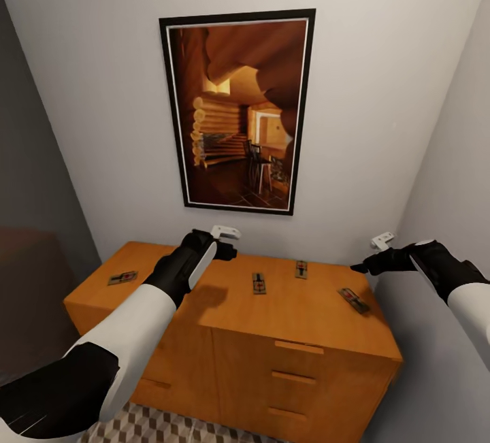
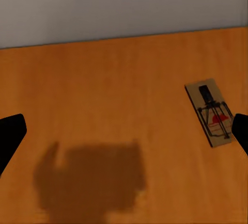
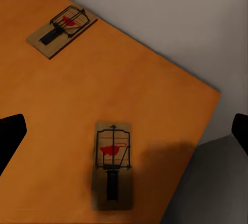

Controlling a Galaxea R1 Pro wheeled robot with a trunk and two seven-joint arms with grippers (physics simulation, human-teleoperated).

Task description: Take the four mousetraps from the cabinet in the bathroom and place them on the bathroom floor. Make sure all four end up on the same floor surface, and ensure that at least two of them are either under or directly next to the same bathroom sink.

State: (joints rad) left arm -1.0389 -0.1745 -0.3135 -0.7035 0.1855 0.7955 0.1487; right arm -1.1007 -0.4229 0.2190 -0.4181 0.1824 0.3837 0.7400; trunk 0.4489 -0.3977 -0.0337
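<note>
Four mousetraps lie flat on top of the orange-brown cabinet (image 1: 306,320): one at the left end (image 1: 122,277), two near the middle (image 1: 258,284) (image 1: 301,269), one by the right edge (image 1: 354,300). My left gripper (image 1: 228,250) hovers open above the top, left of the middle traps; in its wrist view a mousetrap (image 2: 213,111) lies close to one black fingertip (image 2: 241,131). My right gripper (image 1: 358,267) hangs open above the right end of the cabinet. Its wrist view looks down on the right-edge mousetrap (image 3: 112,164) between the fingers and a second mousetrap (image 3: 62,30) farther off.
A framed picture (image 1: 238,113) of a log-cabin interior hangs on the wall behind the cabinet. Grey walls close in on both sides. Drawer handles (image 1: 298,346) face me. A strip of cube-patterned floor (image 1: 156,426) shows below the cabinet front.
</note>
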